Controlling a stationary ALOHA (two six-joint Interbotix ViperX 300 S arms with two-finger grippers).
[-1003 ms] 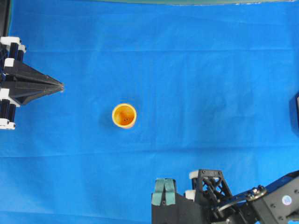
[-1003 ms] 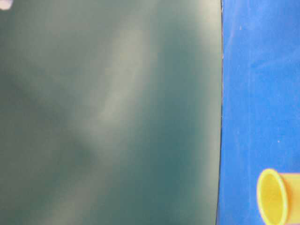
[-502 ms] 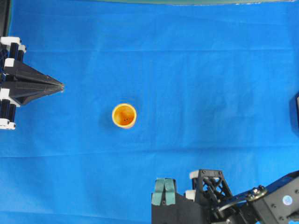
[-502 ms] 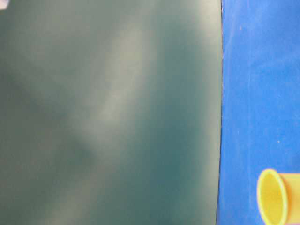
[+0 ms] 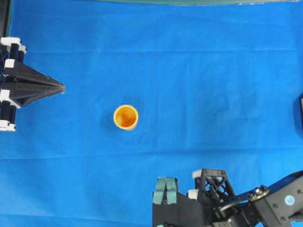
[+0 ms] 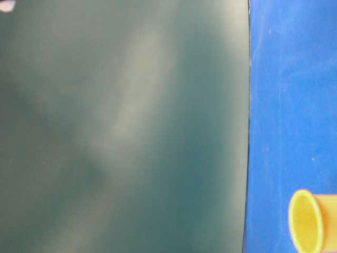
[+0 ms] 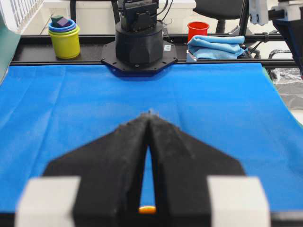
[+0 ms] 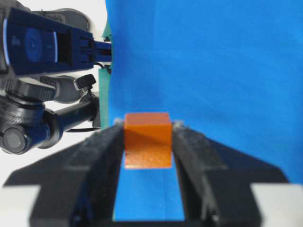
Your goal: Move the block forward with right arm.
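The small orange block (image 8: 147, 140) sits pinched between my right gripper's (image 8: 147, 125) two fingers, over the blue cloth near its edge. In the overhead view the right arm (image 5: 166, 190) shows its black body with teal parts at the bottom edge, and the gripper's fingers and the block are out of view. My left gripper (image 5: 62, 88) is a shut, empty black wedge at the left edge; its tips meet in the left wrist view (image 7: 149, 114).
A round yellow-orange cup (image 5: 126, 117) stands mid-table between the two grippers, and also shows in the table-level view (image 6: 309, 221). A dark green board (image 6: 121, 126) fills most of that view. Stacked cups (image 7: 64, 32), a red cup (image 7: 198, 29) and a blue towel (image 7: 215, 46) lie beyond the far edge.
The right arm has shifted slightly at the bottom edge of the overhead view, still shut on the block. The left gripper and the cup have not moved.
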